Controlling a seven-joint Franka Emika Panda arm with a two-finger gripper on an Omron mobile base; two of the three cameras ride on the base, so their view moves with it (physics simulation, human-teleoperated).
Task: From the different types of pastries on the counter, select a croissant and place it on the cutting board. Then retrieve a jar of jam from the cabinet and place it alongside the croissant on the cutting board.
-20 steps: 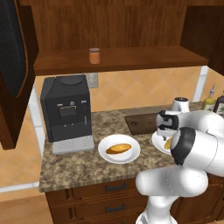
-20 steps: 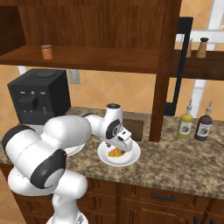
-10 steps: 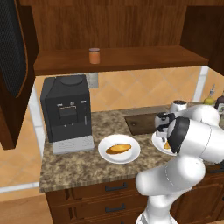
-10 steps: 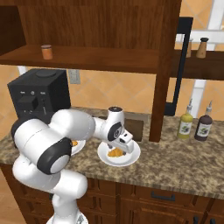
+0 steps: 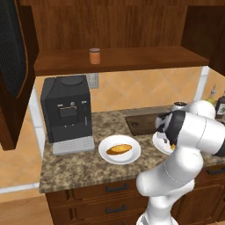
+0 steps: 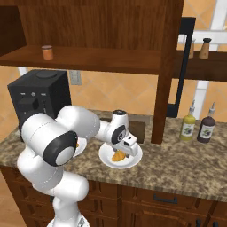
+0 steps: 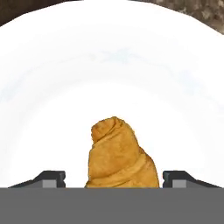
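Note:
The croissant [image 7: 120, 155], small and golden-orange, lies on a round white plate [image 7: 109, 65] on the counter [image 6: 186, 159]. My gripper [image 7: 114, 179] is low over it and open, one fingertip [image 7: 54, 178] on each side with a gap to the pastry. From the right base view the gripper [image 6: 123, 150] sits right on top of the croissant [image 6: 118, 156]. The other pastry, a longer loaf [image 5: 119, 149], rests on a second plate [image 5: 132, 156]. The dark cutting board [image 5: 140, 124] lies just behind the plates. The jar of jam [image 5: 94, 56] stands on the cabinet shelf [image 5: 132, 59].
A black coffee machine [image 5: 67, 112] stands at the counter's left. The cabinet door [image 5: 11, 48] hangs open on the left. Two sauce bottles [image 6: 189, 126] stand at the right by a cabinet post [image 6: 165, 88]. My arm's elbow [image 5: 193, 132] looms in front of the plates.
The elbow has swung round and up while the hand has stayed low over the croissant's plate. The croissant has shifted a little on its plate; the other pastry, plates and jar have not moved.

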